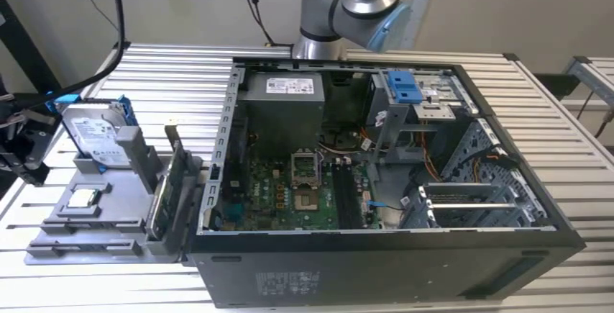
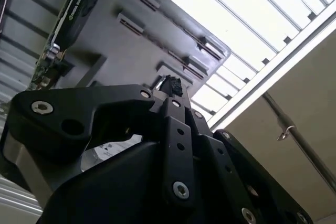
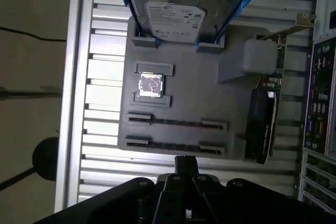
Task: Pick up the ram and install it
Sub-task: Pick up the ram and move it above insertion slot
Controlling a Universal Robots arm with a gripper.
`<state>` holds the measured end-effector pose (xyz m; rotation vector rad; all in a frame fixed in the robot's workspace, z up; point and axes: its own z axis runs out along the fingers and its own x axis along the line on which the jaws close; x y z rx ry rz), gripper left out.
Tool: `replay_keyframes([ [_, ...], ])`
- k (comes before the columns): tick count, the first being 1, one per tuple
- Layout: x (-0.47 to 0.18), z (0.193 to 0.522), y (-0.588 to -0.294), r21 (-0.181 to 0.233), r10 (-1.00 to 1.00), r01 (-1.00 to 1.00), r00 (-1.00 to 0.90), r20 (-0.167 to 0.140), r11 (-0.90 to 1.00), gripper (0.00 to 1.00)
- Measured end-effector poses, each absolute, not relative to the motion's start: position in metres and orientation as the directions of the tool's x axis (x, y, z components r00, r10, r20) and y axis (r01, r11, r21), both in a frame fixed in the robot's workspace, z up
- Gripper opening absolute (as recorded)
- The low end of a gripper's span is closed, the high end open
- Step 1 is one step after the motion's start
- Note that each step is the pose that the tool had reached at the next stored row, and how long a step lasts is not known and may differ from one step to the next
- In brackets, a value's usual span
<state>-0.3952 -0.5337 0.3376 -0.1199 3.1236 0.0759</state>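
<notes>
The ram is in the grey holder. My gripper (image 3: pixel 186 162) is shut, its black fingers meeting at the tips with nothing long held between them. It hovers above the slotted end of the grey holder (image 3: pixel 189 98), just off that edge. The second wrist view also shows the gripper (image 2: pixel 168 85) from behind, pointing at the holder (image 2: pixel 131 40). The ram sticks in the holder's two long slots (image 3: pixel 176 123) appear as thin dark lines. In the exterior view the open computer case (image 1: pixel 384 255) lies beside the holder (image 1: pixel 86 216), and its motherboard (image 1: pixel 287 191) has long black memory slots (image 1: pixel 344 194).
A silver hard drive in a blue bracket (image 3: pixel 181 17) stands at the holder's far end. A small processor chip (image 3: pixel 150 84) lies in a square pocket. A green circuit board with a black cover (image 3: pixel 262 124) stands on edge between the holder and the case. The table top is slatted metal (image 1: pixel 172 75).
</notes>
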Motion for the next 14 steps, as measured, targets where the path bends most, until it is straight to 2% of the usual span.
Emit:
replay_keyframes([
  [14,-0.3951,0.3375,-0.5333,0.046,-0.153,-0.153,-0.988,-0.017,0.987,0.11],
])
